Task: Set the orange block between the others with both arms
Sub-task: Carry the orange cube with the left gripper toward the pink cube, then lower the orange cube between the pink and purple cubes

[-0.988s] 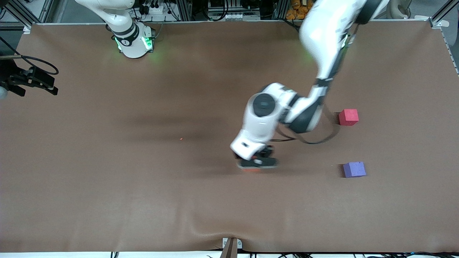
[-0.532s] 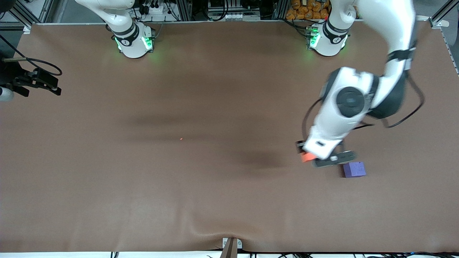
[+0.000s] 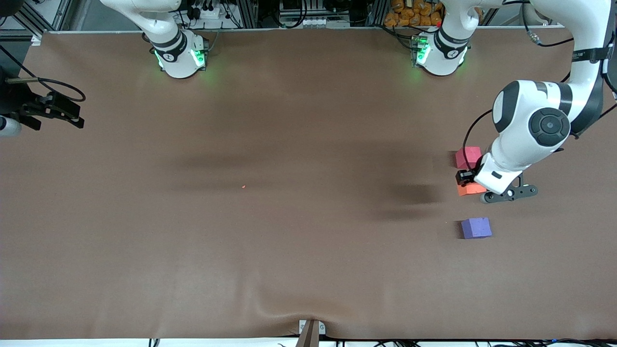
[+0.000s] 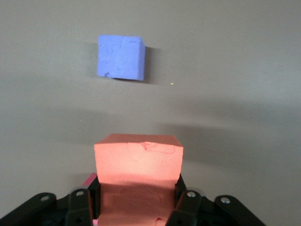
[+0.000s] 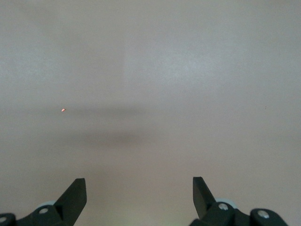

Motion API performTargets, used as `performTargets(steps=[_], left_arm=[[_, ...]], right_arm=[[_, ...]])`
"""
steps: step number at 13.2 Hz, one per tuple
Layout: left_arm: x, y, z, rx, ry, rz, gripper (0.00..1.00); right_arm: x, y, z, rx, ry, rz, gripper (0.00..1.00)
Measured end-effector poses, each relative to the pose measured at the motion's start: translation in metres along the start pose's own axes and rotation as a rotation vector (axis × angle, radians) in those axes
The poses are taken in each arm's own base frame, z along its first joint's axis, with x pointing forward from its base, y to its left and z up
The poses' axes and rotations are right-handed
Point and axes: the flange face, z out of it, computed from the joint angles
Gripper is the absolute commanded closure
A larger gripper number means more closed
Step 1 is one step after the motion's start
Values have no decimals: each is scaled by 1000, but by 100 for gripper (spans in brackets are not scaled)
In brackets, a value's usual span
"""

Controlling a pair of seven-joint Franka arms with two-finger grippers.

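Observation:
The orange block (image 3: 469, 190) (image 4: 138, 160) sits between the fingers of my left gripper (image 3: 467, 185) (image 4: 138, 197), which is shut on it. It hangs over the gap between the two other cubes, closer to the red-pink one. The red-pink cube (image 3: 467, 156) rests on the mat, and only a sliver of it (image 4: 89, 179) shows in the left wrist view. The purple-blue cube (image 3: 476, 227) (image 4: 120, 57) lies nearer the front camera. My right gripper (image 5: 138, 181) waits open over bare mat toward the right arm's end, nothing between its fingers.
The brown mat (image 3: 289, 250) covers the whole table. A tiny orange speck (image 3: 243, 186) (image 5: 63, 109) lies mid-table. The two arm bases (image 3: 181, 55) (image 3: 438, 50) stand along the edge farthest from the front camera.
My left arm swung from mid-table toward its own end, carrying the orange block to over the gap between the red-pink and purple-blue cubes. The right gripper barely shifted.

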Motion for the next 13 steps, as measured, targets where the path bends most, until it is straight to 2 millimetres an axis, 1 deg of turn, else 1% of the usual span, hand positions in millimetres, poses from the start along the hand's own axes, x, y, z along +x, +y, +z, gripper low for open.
performTargets(steps=[2,3,5,6,7,11,13], left_arm=[[-9,-29,31,-15,34,38,100],[-13,-44,43,-18,44,57,100],[-16,-71,59,-21,57,77,100],[-17,-77,66,-24,69,78,100],[-18,-78,74,-27,78,80,100],[-18,-71,103,-38,94,116,100],[-17,-74,115,-42,108,121,100]], right_arm=[[0,1,1,0,-1,2,0],[0,2,1,0,0,3,0],[1,2,0,0,3,4,0],[1,1,0,0,4,3,0],[1,1,1,0,5,2,0],[1,4,2,0,6,8,0],[1,4,1,0,6,8,0]])
